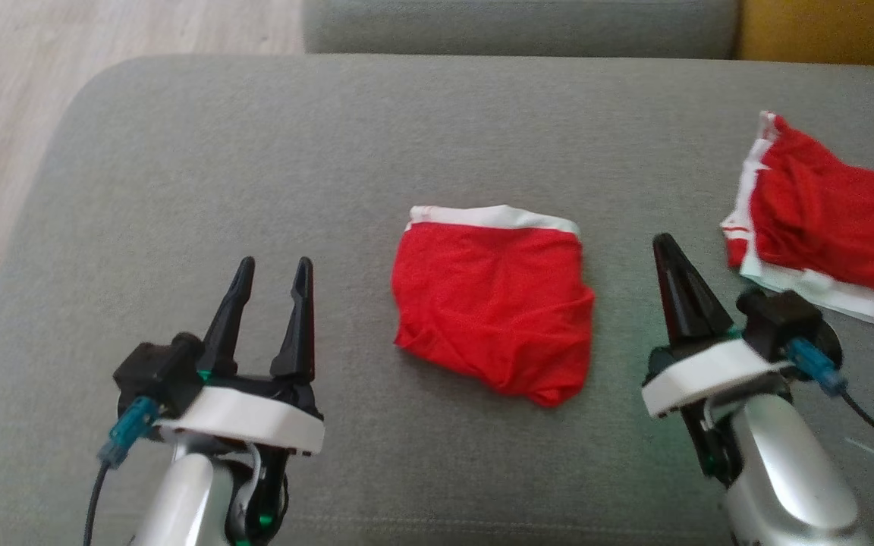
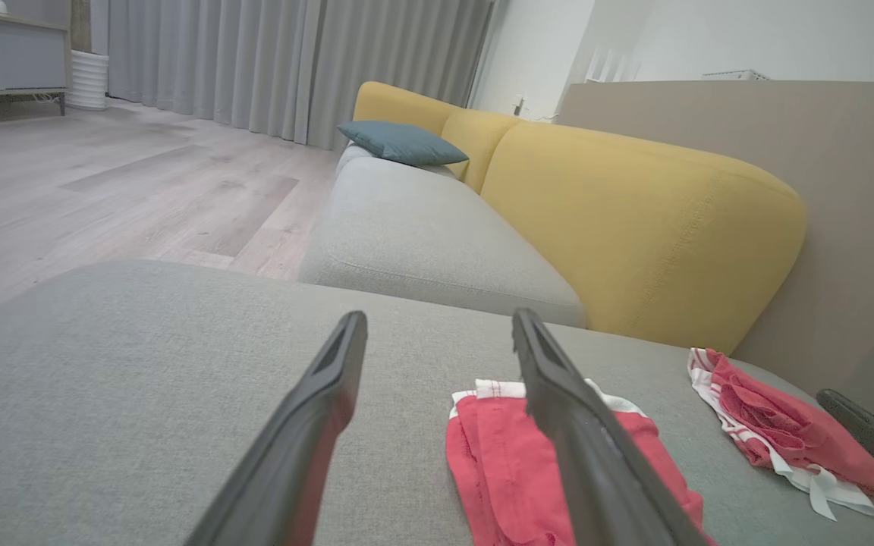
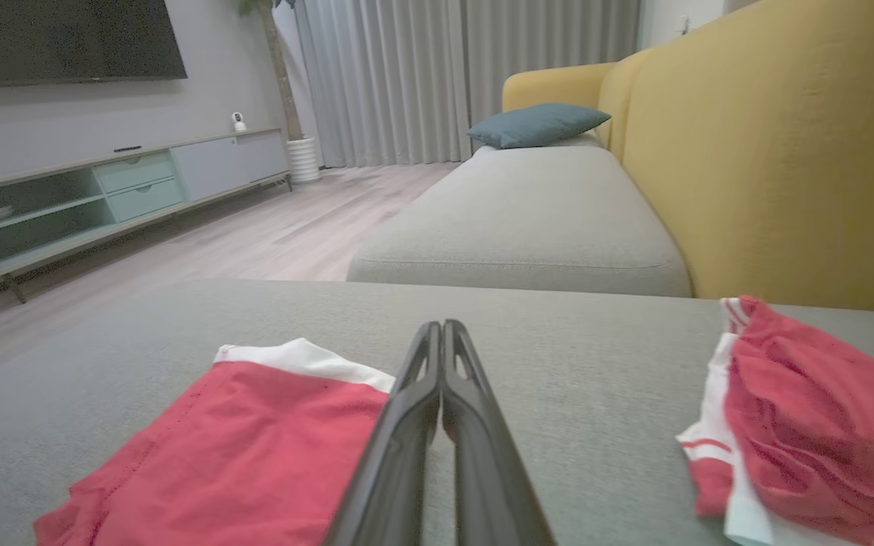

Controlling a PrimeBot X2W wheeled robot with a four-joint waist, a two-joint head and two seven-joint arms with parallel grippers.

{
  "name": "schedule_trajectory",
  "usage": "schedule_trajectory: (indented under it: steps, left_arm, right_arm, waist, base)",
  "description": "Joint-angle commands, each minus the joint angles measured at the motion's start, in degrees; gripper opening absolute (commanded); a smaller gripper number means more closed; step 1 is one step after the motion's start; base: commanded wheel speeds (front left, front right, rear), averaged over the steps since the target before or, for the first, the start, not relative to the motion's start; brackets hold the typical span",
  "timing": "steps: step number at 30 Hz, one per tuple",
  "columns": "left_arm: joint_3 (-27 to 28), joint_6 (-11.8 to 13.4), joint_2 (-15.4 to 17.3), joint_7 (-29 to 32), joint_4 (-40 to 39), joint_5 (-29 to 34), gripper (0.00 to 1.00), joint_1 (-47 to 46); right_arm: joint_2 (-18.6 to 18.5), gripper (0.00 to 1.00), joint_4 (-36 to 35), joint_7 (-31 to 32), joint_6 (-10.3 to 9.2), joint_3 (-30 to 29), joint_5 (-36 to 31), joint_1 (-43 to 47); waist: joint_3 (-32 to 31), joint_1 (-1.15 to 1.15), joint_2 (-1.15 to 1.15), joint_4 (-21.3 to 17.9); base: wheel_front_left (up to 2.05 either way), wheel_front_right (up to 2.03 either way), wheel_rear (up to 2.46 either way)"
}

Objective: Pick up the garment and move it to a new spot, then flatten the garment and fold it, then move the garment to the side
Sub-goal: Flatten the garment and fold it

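A folded red garment (image 1: 494, 299) with a white waistband lies flat on the grey cushion (image 1: 255, 167), between my two grippers. My left gripper (image 1: 274, 269) stands open to its left, apart from it, with nothing between the fingers. My right gripper (image 1: 664, 246) is shut and empty, just right of the garment. In the left wrist view the garment (image 2: 498, 455) lies partly behind the right finger of my left gripper (image 2: 437, 322). In the right wrist view the garment (image 3: 240, 447) lies left of my shut gripper (image 3: 441, 327).
A second red and white garment (image 1: 816, 220) lies crumpled at the cushion's right edge, close to my right wrist. A yellow sofa back (image 2: 634, 220) and a blue pillow (image 3: 536, 125) stand beyond. Wooden floor (image 1: 20, 98) lies past the cushion's left edge.
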Motion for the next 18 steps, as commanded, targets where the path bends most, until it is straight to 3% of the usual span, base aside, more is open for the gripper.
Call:
schedule_trajectory:
  steps: [1,9,10,11,18]
  left_arm:
    - [2.1,-0.2,0.4,-0.4,-2.2,0.6,1.00,-1.4]
    - [2.8,-0.5,0.4,-0.4,-1.4,0.8,1.00,-0.1]
    - [2.9,-0.5,0.4,-0.4,-1.2,0.9,1.00,0.0]
    - [2.9,-0.5,0.4,-0.4,-0.6,0.9,1.00,0.3]
    - [2.4,-0.5,0.4,-0.4,0.7,0.8,1.00,1.3]
  right_arm:
    - [-0.1,0.00,-2.4,-0.4,0.02,0.5,-0.7,-0.2]
    - [1.1,0.00,-7.3,1.1,0.02,-5.0,-3.5,5.3]
    - [1.3,0.20,-7.7,1.2,0.02,-5.5,-3.8,6.0]
    - [1.5,1.00,-8.5,1.3,0.02,-6.8,-4.2,7.3]
    - [1.7,1.00,-10.0,1.1,0.02,-7.2,-3.2,9.9]
  waist:
    - [-1.0,0.00,0.00,-1.6]
    - [-2.6,0.00,0.00,-4.9]
    - [-2.7,0.00,0.00,-5.2]
    - [-3.0,0.00,0.00,-5.7]
    - [-3.4,0.00,0.00,-6.4]
  base:
    - [0.00,0.00,0.00]
    - [0.00,0.00,0.00]
    - [0.00,0.00,0.00]
    - [0.00,0.00,0.00]
    - [0.00,0.00,0.00]
